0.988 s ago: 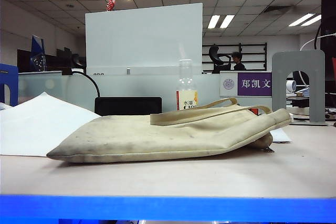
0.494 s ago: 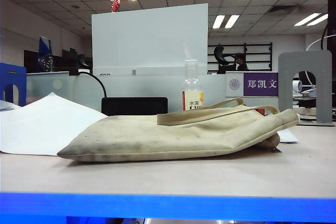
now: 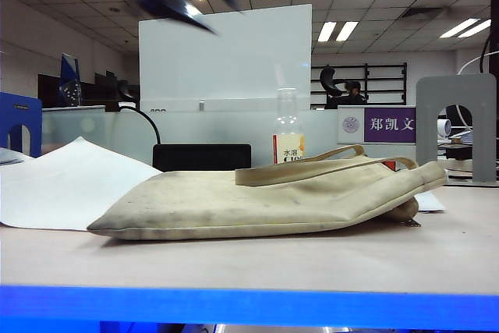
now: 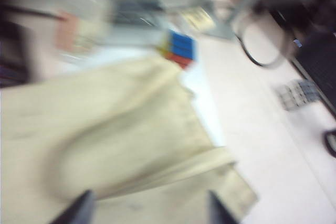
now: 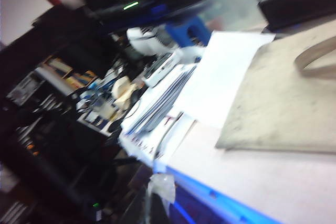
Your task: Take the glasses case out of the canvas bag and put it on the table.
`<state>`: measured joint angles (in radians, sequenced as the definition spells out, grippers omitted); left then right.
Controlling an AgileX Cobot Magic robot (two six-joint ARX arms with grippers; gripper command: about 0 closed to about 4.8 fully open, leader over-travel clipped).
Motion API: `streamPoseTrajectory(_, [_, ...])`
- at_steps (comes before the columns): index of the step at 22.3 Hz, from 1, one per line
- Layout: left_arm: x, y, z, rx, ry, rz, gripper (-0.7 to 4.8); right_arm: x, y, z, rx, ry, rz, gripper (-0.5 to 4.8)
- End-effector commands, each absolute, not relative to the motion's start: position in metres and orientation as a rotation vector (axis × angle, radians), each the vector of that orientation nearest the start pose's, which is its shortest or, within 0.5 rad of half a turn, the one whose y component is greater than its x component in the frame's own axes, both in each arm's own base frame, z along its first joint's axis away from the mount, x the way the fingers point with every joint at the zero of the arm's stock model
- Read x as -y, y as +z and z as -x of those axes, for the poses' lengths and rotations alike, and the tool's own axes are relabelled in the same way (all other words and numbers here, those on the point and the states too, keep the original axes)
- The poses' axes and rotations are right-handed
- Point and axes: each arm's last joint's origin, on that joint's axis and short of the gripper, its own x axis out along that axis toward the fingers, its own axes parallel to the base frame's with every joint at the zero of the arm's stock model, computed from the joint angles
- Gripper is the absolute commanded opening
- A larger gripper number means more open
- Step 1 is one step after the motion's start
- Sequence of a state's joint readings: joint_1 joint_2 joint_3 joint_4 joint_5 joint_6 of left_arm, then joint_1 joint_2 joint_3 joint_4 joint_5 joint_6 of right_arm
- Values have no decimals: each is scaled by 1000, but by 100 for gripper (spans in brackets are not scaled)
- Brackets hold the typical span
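Flat canvas bag point(image 3: 265, 200) on table point(image 3: 312, 259), contents hidden, left tool point(image 4: 149, 208) wide above, right tool closed.

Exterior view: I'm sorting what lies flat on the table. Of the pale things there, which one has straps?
The cream canvas bag, lying flat mid-table with its straps looped on top. The white paper sheets beside it have none.
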<state>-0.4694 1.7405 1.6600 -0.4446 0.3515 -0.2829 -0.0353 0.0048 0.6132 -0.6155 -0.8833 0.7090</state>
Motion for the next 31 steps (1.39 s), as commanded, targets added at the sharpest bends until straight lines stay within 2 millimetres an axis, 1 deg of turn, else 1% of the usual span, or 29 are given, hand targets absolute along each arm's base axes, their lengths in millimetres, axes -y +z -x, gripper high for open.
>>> streamPoseTrajectory(1, [213, 333, -378, -725, -708, 269, 324, -23, 296, -7, -321, 879, -672, -5])
streamPoseTrajectory(2, [219, 322, -388, -750, -696, 265, 325, -24, 296, -6, -327, 894, -670, -5])
streamPoseTrajectory(3, [222, 314, -394, -774, -664, 255, 325, -24, 296, -6, -333, 912, -668, -5])
streamPoseTrajectory(6, [224, 284, -408, -891, -481, 178, 332, -25, 298, -4, -341, 944, -661, -5])
streamPoseTrajectory(7, [224, 277, -410, -914, -438, 141, 360, -25, 298, -4, -342, 944, -662, -5])
streamPoseTrajectory(9, [223, 259, -413, -957, -395, 31, 448, -25, 298, -3, -343, 948, -660, -5])
streamPoseTrajectory(10, [223, 252, -414, -969, -378, -19, 470, -25, 298, -3, -341, 945, -660, -5])
streamPoseTrajectory(12, [223, 234, -416, -1024, -365, -97, 479, -24, 298, -3, -338, 938, -661, -5])
streamPoseTrajectory(14, [224, 220, -417, -1082, -368, -105, 479, -24, 298, -3, -338, 938, -662, -5])
streamPoseTrajectory(17, [224, 208, -420, -1084, -332, -168, 479, -24, 298, -4, -335, 932, -662, -5])
streamPoseTrajectory(18, [222, 206, -422, -1079, -347, -202, 409, -24, 298, -4, -333, 924, -663, -5])
streamPoseTrajectory(19, [222, 206, -423, -1072, -357, -211, 317, -24, 298, -4, -331, 919, -664, -5])
streamPoseTrajectory(20, [223, 207, -425, -1057, -392, -190, 127, -24, 298, -4, -329, 915, -664, -5])
streamPoseTrajectory(21, [225, 208, -426, -1038, -430, -163, 56, -24, 298, -4, -328, 912, -665, -5])
streamPoseTrajectory(23, [230, 210, -431, -986, -527, -96, 55, -24, 298, -4, -328, 912, -666, -5])
streamPoseTrajectory(24, [233, 211, -433, -969, -596, -43, 4, -24, 298, -4, -328, 912, -666, -5])
streamPoseTrajectory(25, [236, 213, -433, -972, -658, 20, -3, -24, 298, -4, -327, 908, -666, -5])
streamPoseTrajectory(26, [239, 219, -432, -969, -758, 109, -4, -24, 298, -4, -323, 899, -668, -5])
streamPoseTrajectory(27, [240, 224, -431, -955, -811, 135, -4, -24, 298, -5, -322, 893, -672, -5])
streamPoseTrajectory(29, [239, 241, -427, -923, -827, 170, -4, -24, 298, -5, -321, 890, -673, -5])
streamPoseTrajectory(30, [237, 259, -421, -900, -885, 190, -4, -24, 298, -5, -317, 886, -671, -5])
streamPoseTrajectory(31, [235, 272, -416, -882, -910, 196, -4, -23, 299, -5, -307, 870, -667, -5])
